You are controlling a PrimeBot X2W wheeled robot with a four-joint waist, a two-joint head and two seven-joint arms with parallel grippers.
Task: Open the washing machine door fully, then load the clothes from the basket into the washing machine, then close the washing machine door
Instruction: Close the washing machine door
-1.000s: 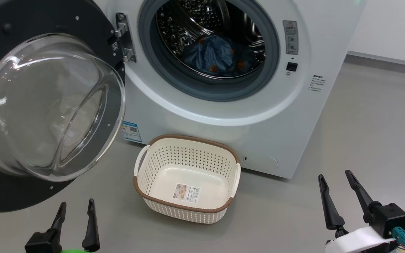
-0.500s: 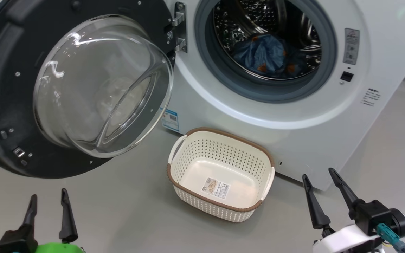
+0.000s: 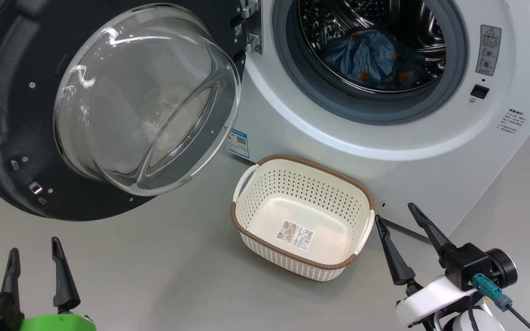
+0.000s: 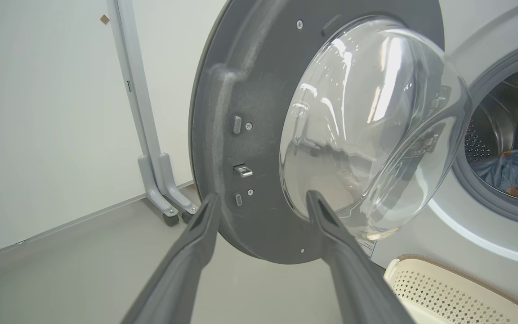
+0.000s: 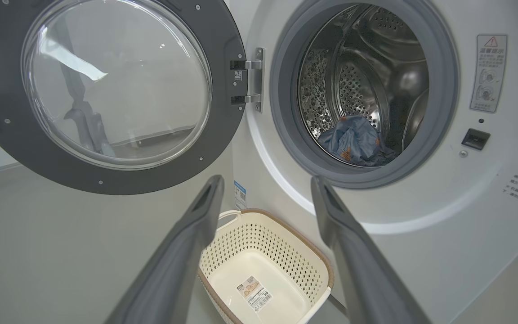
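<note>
1. The floor (image 3: pixel 154 266) is smooth, plain grey and carries everything here.
2. The washing machine (image 3: pixel 384 142) stands on it, a big white body with its front facing out.
3. The basket (image 3: pixel 288 263) sits on the floor just in front of the machine's lower front.
4. A grey stand (image 4: pixel 133 96) rests its two feet on small wheels on the floor by the pale wall (image 4: pixel 38 112), well apart from the basket.

Door (image 3: pixel 145 101) wide open, blue clothes (image 3: pixel 375 57) inside washing machine (image 3: pixel 384 151), cream basket (image 3: pixel 292 263) standing before it.
</note>
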